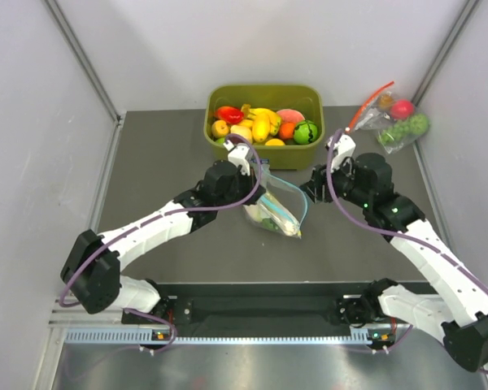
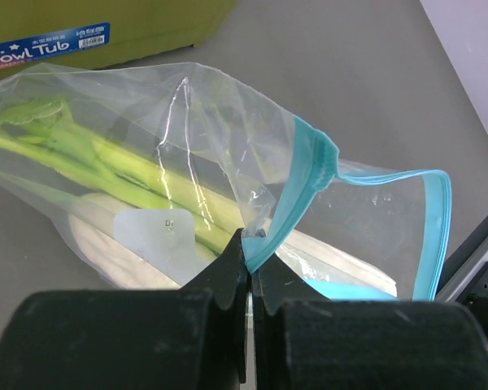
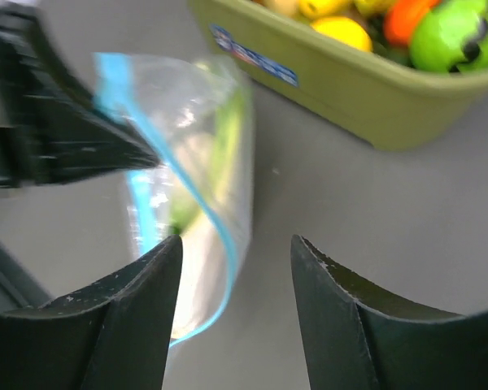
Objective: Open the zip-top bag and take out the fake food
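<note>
- The left wrist view shows the grip. The left hand [image 2: 248, 264] is pinched shut on the blue-green zip strip [image 2: 305, 187] of the zip-top bag [image 2: 146, 122], whose mouth gapes open.
- That view also shows the contents: a green-leaved leek [image 2: 130, 166] with a white piece beneath it, still inside. The mark on the white label patch [image 2: 159, 231] is too faint to read.
- The right wrist view shows the right hand [image 3: 236, 276] part open and holding nothing, with the bag's rim just ahead of it.
- The top view shows two bags. This one is held up by the left hand, and a red-zipped bag [image 1: 394, 122] lies far right.
- There is one olive tub [image 1: 319, 114] of toy fruit. Its sticker [image 2: 45, 49] reads "Bowl Tub".
</note>
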Available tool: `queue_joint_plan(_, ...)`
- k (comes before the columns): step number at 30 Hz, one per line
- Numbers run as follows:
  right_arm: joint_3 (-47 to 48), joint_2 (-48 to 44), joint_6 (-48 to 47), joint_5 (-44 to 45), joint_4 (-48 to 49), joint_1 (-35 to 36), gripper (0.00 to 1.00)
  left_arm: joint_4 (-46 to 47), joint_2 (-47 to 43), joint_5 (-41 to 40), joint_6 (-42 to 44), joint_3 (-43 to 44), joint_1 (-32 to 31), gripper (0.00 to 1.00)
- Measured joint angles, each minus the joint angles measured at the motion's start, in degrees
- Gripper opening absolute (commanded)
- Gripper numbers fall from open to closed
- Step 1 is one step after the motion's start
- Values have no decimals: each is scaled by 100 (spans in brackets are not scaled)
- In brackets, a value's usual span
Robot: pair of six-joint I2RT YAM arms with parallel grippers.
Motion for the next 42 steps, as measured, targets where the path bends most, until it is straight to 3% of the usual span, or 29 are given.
queue_joint_plan(9, 170, -103, 321, -1652, 61, 238, 54, 55, -125, 4, 0, 0, -46, 0)
queue_joint_plan(14, 162, 302, 457, -1934, 96, 520, 54, 63, -127, 9, 0, 0, -83, 0)
queue_joint_plan(23, 122, 981, 636, -1191, 35, 713, 51, 61, -188, 35, 4, -2, -166, 0)
queue_joint_plan(32, -256, 1093, 992, -240, 136, 721, 50, 44, -424, 74, 2, -50, -201, 0)
queue_joint_plan(42, -448, 1259, 1062, 87, 164, 774, 49, 39, -584, 284, 2, -85, -345, 0)
